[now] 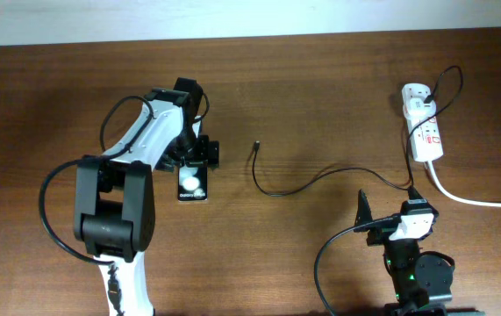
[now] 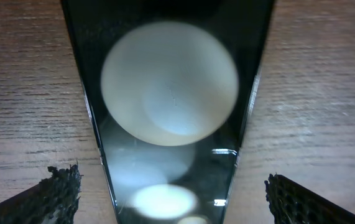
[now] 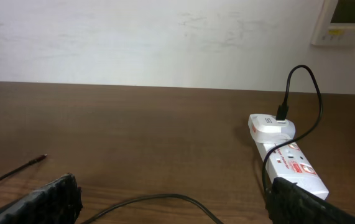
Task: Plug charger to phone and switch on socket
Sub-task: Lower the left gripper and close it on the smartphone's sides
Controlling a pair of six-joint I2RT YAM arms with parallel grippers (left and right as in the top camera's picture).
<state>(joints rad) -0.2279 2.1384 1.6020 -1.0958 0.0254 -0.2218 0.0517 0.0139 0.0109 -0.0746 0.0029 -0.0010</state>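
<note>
Phone (image 1: 192, 186), the small flat black rectangle with white round patches, is lying on the brown wooden table (image 1: 320, 70) left of centre in the overhead view. The left gripper (image 1: 196, 162) is hanging right over its far end, jaws spread wide. The charger (image 1: 307, 183), a long thin black cable, is snaking across mid-table, and its tiny black connector tip (image 1: 256, 146) is lying well apart from the phone, to its right. The socket (image 1: 423, 123), a white elongated power strip with red marks, is sitting at the far right edge, with the white plug block (image 1: 415, 95) at its far end and the thick white cord (image 1: 478, 200) running off right. The right gripper (image 1: 389, 204) is sitting near the front edge, open, holding nothing.

Left wrist: the phone (image 2: 171, 124) is filling the middle of the frame, with a big white round patch (image 2: 170, 81) showing blurred. Both fingertips (image 2: 59, 193) are standing clear of it, with bare wood showing on each side. The left gripper (image 2: 174, 199) is straddling the phone, not gripping.

Right wrist: the right gripper (image 3: 171, 205) is pointing toward the wall, fingers (image 3: 308, 202) wide apart and empty. The charger (image 3: 152, 199) is curving across between them. The connector tip (image 3: 40, 158) is lying at left. The socket (image 3: 286, 155) is sitting at right, just beyond the right finger, with the black cable plugged into its plug block (image 3: 270, 127).
</note>
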